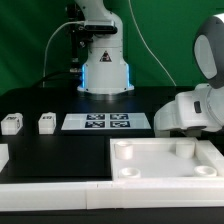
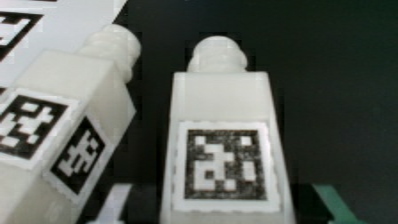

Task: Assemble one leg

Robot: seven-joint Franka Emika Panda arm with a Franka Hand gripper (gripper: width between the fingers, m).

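In the wrist view a white leg (image 2: 222,120) lies on the black table, with a round peg at its far end and a square tag on its top face. My gripper (image 2: 222,205) is closed on its near end, with the leg between the fingers (image 2: 338,205). A second tagged leg (image 2: 71,110) lies close beside it. In the exterior view my hand (image 1: 182,112) is low at the right, behind the tray, and hides these two legs. Two more small legs (image 1: 12,123) (image 1: 46,123) stand at the exterior view's left.
A wide white tray-like piece (image 1: 200,182) with round sockets lies at the front right. The marker board (image 1: 106,122) lies in the middle, in front of the robot base (image 1: 104,72). A white part (image 1: 3,155) shows at the left edge. The marker board (image 2: 15,35) shows in the wrist view's corner.
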